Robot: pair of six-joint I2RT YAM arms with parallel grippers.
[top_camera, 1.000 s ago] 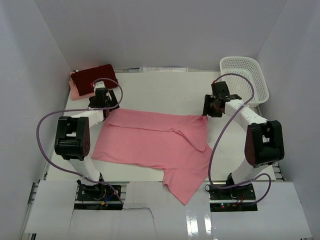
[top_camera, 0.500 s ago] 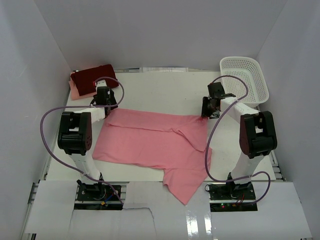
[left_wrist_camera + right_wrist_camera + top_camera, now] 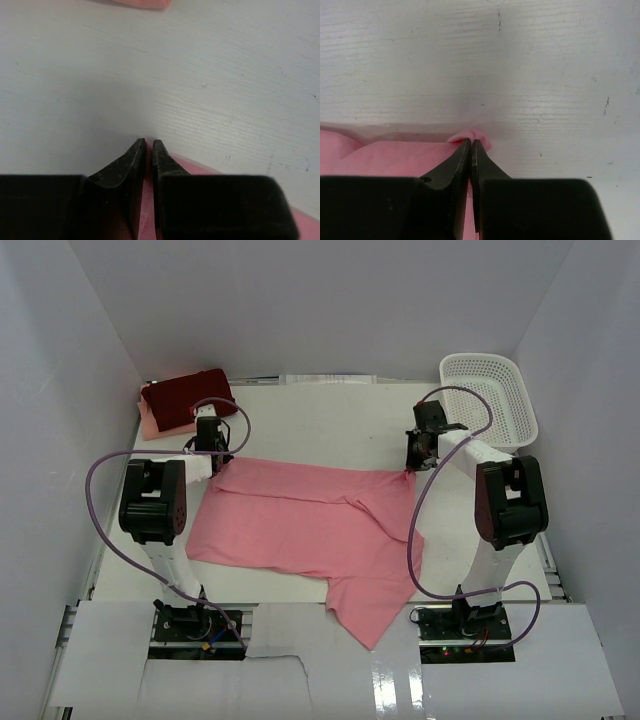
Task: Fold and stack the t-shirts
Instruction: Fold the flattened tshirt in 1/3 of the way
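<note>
Back-left: 2 tees (image 3: 185,395) stacked; L claw (image 3: 148,143), R claw (image 3: 470,142) pinch 1 pink tee (image 3: 300,520).

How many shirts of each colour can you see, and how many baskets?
salmon shirt: 1
maroon shirt: 1
peach shirt: 1
white basket: 1
Total: 4

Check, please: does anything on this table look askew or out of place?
Yes. The salmon-pink t-shirt lies crooked on the table: one end hangs over the near edge, right of centre.
</note>
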